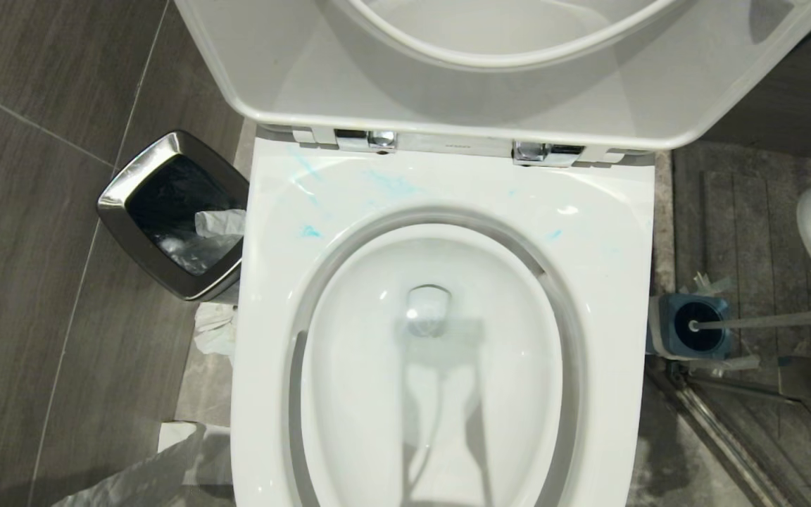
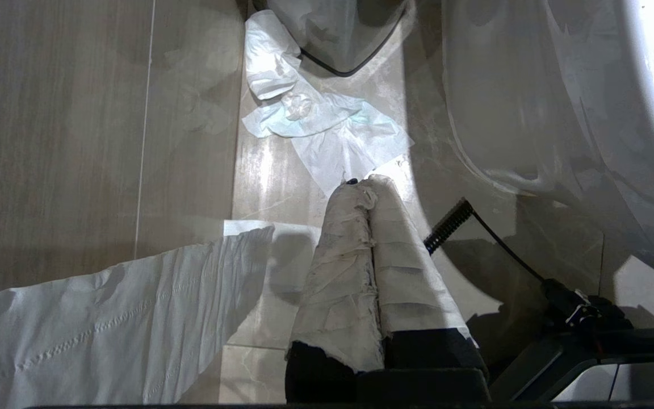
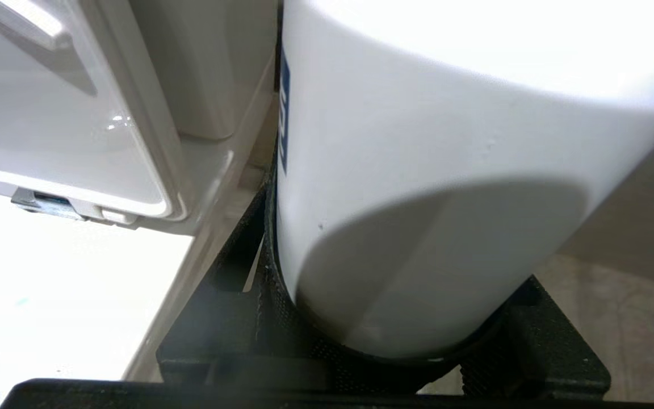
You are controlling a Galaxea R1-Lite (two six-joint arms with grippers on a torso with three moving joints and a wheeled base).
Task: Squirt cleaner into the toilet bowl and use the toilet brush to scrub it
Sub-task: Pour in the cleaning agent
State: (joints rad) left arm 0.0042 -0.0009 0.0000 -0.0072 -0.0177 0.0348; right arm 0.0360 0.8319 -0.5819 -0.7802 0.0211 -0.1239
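- Right wrist view: our right pincer (image 3: 384, 346) clamps what seems a white bottle (image 3: 418, 170).
- Left pincer (image 2: 369, 190) is closed, empty.
- Toilet brush (image 1: 764, 322) sits at three o'clock of the toilet bowl (image 1: 441, 183).

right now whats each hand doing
left hand: closed, empty, low by the floor
right hand: closed on the white bottle

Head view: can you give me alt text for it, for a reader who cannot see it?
An open white toilet bowl seen from above, lid raised, with faint blue cleaner smears on its rim. A steel-rimmed black bin stands to its left; the toilet brush sits in its blue holder to its right.
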